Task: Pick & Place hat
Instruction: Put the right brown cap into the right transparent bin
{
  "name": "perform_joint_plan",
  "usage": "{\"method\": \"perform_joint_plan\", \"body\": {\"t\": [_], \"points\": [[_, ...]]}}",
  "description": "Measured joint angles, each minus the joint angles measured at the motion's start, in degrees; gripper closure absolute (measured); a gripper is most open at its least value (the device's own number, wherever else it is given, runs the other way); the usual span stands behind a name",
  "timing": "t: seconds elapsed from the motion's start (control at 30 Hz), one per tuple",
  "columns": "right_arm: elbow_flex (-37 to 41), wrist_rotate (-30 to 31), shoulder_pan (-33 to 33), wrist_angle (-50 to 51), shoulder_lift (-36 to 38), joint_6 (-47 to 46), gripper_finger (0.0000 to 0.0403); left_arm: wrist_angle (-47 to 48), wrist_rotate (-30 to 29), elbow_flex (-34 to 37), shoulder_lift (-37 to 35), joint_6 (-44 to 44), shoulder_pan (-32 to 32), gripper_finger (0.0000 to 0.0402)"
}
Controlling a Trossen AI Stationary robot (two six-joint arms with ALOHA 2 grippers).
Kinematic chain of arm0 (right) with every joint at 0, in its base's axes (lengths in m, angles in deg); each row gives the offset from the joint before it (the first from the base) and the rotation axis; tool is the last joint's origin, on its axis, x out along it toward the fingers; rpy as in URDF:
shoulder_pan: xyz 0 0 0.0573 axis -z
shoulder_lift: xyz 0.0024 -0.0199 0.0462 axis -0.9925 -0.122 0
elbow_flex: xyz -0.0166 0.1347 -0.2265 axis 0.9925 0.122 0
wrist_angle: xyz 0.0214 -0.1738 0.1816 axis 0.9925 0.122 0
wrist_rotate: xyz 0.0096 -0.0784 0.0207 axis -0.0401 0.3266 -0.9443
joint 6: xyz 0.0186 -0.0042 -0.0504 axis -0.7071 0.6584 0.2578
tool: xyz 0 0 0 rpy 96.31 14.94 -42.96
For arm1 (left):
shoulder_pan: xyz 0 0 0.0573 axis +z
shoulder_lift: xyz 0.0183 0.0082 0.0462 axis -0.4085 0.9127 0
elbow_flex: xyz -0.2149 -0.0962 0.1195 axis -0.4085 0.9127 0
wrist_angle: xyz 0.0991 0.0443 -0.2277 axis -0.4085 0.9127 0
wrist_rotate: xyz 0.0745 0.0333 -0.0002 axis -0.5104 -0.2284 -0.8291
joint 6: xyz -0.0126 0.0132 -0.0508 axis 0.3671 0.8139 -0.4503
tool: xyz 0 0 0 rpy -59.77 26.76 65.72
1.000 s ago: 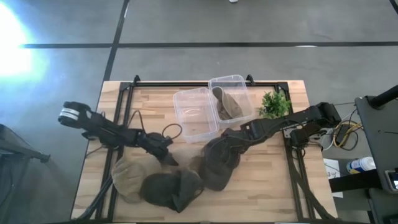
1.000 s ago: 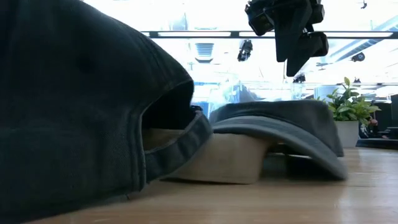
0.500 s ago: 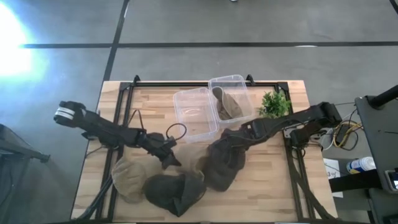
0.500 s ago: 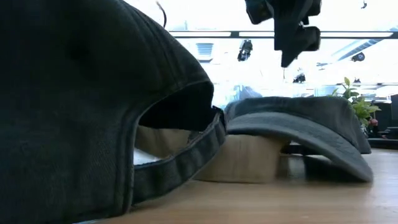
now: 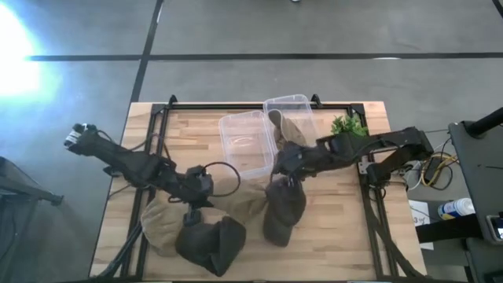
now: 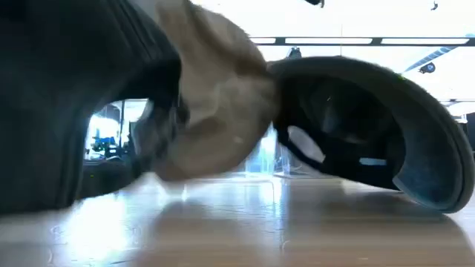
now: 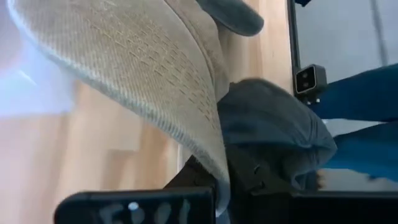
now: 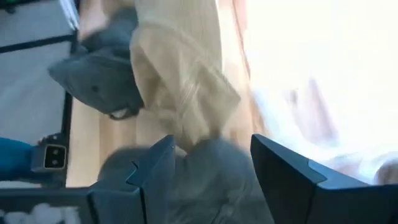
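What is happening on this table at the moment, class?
Two robot arms are sorting hats. The left gripper is at the tan hat, whose brim hangs over it in the left wrist view. The right gripper is at the top of a dark grey hat, which is tipped on the table beside the clear tubs. The nearer tub looks empty; the farther tub already holds an olive hat. Another dark hat lies at the table's front edge.
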Motion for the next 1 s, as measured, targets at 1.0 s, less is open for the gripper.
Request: {"method": "perform_joint_plan", "body": {"t": [1.0], "points": [[-14.35,-2.85,3.05,10.96,-0.11,7.77,0.0197,16.92,-36.08,-29.26,22.05,50.88,2.5,0.0391]]}}
